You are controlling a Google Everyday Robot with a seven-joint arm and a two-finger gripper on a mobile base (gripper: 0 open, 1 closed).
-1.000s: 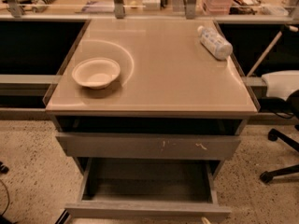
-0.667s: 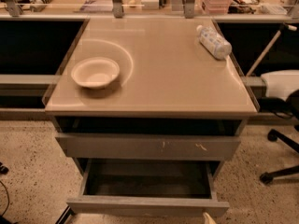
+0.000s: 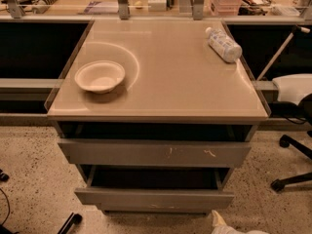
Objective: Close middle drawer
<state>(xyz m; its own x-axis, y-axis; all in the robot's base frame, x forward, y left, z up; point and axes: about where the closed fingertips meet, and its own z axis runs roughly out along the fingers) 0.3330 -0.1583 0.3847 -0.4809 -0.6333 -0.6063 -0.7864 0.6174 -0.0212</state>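
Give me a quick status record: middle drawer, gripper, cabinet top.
middle drawer: partly open, dark interior visible behind its front
drawer above: grey front with pale scratches
gripper: at bottom edge, below middle drawer's front, right of centre
cabinet top: bowl at left, bottle lying at back right

On view: 1 white bowl and 1 plastic bottle on 1 cabinet top; 2 grey drawers out, the scratched drawer and the middle drawer; 1 office chair at rt; 1 gripper at bottom edge.
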